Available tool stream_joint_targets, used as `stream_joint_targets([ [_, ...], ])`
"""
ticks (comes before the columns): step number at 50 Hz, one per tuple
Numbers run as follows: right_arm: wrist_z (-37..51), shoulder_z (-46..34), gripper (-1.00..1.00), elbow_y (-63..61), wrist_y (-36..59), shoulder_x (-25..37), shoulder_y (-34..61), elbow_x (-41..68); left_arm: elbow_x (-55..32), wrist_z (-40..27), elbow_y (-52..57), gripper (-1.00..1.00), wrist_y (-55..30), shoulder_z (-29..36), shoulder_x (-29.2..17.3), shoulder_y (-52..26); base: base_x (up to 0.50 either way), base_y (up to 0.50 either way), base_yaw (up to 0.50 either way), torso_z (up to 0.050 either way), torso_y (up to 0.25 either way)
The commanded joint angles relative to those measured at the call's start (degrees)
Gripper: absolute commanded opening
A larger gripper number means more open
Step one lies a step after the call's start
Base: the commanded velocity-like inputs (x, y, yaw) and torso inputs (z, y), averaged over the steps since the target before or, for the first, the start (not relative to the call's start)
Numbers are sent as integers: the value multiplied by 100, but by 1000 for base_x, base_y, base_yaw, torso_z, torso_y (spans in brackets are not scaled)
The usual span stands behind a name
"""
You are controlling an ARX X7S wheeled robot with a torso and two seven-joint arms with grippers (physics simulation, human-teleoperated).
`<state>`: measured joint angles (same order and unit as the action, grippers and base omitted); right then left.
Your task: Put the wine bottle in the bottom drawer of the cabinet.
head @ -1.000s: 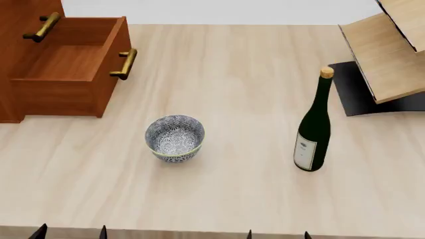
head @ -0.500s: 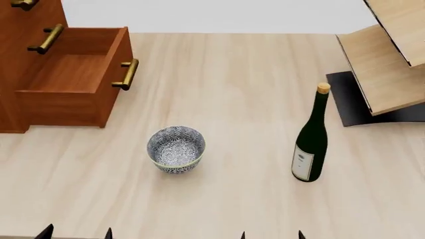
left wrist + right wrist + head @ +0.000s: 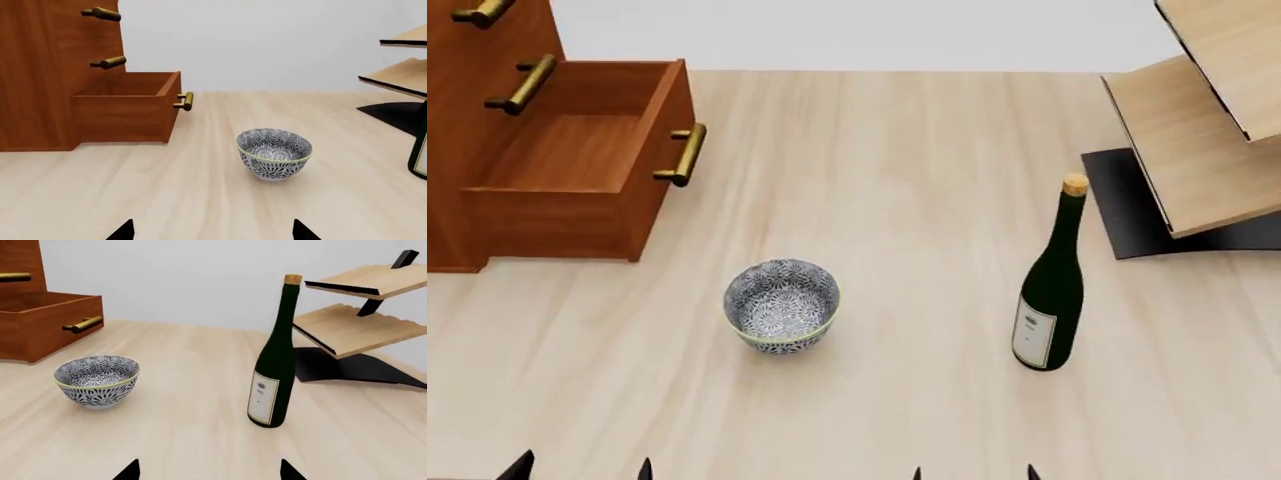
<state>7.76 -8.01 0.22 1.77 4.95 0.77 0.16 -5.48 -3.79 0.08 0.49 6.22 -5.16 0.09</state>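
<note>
Standing untouched on the table (image 3: 934,130), the wine bottle (image 3: 1050,290); bottom drawer (image 3: 574,160) already pulled out. Both grippers spread wide, holding nothing; grasp and placement still to do.

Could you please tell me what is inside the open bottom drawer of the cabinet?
The bottom drawer shows only bare wooden floor; nothing lies in the visible part. Its rear, tucked under the cabinet, is hidden.

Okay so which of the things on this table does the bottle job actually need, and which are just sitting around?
Needed:
- wine bottle, standing upright on the table
- bottom drawer, already pulled open
- cabinet it belongs to

Just sitting around:
- patterned bowl, between the drawer and the bottle
- light-wood slanted rack on its black base
</note>
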Motion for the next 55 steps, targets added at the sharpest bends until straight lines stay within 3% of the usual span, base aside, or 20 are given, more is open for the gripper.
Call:
stream_joint_targets([
  [1, -37, -6, 100, -486, 329, 96, -85, 317, -35, -90, 81, 100, 9, 93, -100, -6, 0, 0, 0, 0, 0],
  [23, -14, -138, 100, -2833, 2443, 520, 131, 263, -728, -539, 3740, 100, -3413, 52, -472, -74, 0, 0, 0, 0, 0],
  [33, 9, -140, 100, -3592, 2991, 635, 182, 304, -762, -693, 4596, 100, -4022, 24, -670, -228, 0, 0, 0, 0, 0],
  [34, 146, -347, 100, -4431, 3284, 702, 55, 25, -996, -842, 5456, 100, -4804, -168, -734, -301, 0, 0, 0, 0, 0],
  [35, 163, -381, 100, -4510, 3342, 705, 58, -4, -1065, -862, 5801, 100, -4937, -224, -729, -344, 0, 0, 0, 0, 0],
  [40, 201, -439, 100, -4738, 3444, 722, 69, -47, -1615, -1376, 5987, 100, -4882, -234, -1073, -383, 0, 0, 0, 0, 0],
  [46, 238, -441, 100, -4846, 3391, 763, 23, -62, -2997, -2887, 5986, 100, -4184, -31, -2279, -512, 0, 0, 0, 0, 0],
  [55, 273, -502, 100, -4944, 3431, 793, 34, -83, -3576, -3845, 5973, 100, -3506, 443, -3129, -672, 0, 0, 0, 0, 0],
])
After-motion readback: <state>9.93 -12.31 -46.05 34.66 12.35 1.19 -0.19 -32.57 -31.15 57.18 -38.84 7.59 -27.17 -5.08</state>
